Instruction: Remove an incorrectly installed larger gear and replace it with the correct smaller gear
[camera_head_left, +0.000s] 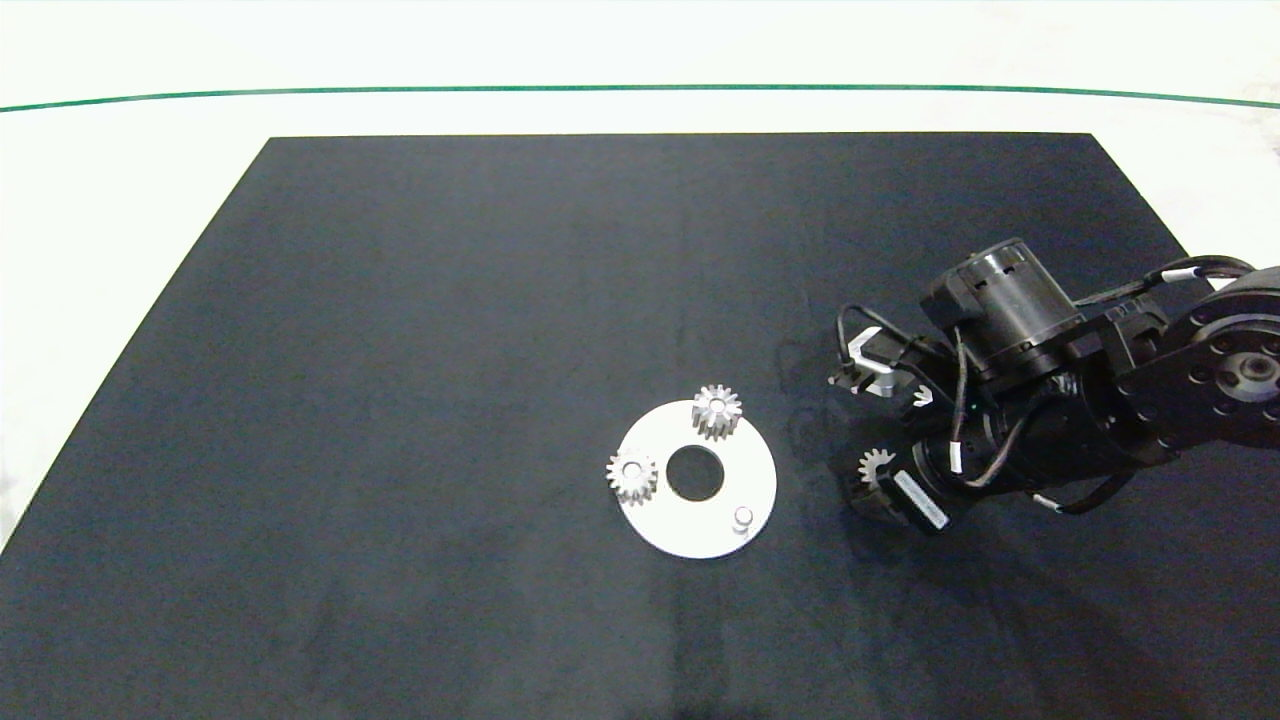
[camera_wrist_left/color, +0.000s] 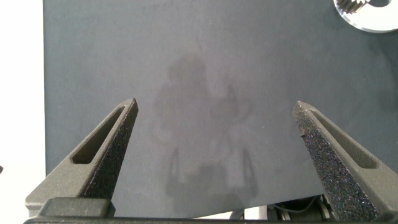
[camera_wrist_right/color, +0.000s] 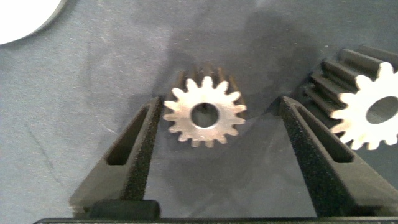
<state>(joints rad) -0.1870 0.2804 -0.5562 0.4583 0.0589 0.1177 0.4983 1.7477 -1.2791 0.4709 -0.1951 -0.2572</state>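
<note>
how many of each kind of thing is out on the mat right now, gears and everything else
white round disc: 1
grey metal spur gears: 4 (2 on the disc, 2 loose on the mat)
bare peg on the disc: 1
black mat: 1
total: 7

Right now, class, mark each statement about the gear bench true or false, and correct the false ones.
1. Two gears sit on the white disc. True.
2. Every peg on the disc carries a gear. False: one peg stands bare.
3. The right gripper is shut on the smaller gear. False: its fingers are open, and the gear lies on the black mat between them.
4. The left gripper is open above the mat, holding nothing. True.
5. The smaller gear is alone by the right gripper. False: a second gear lies just outside one finger.
</note>
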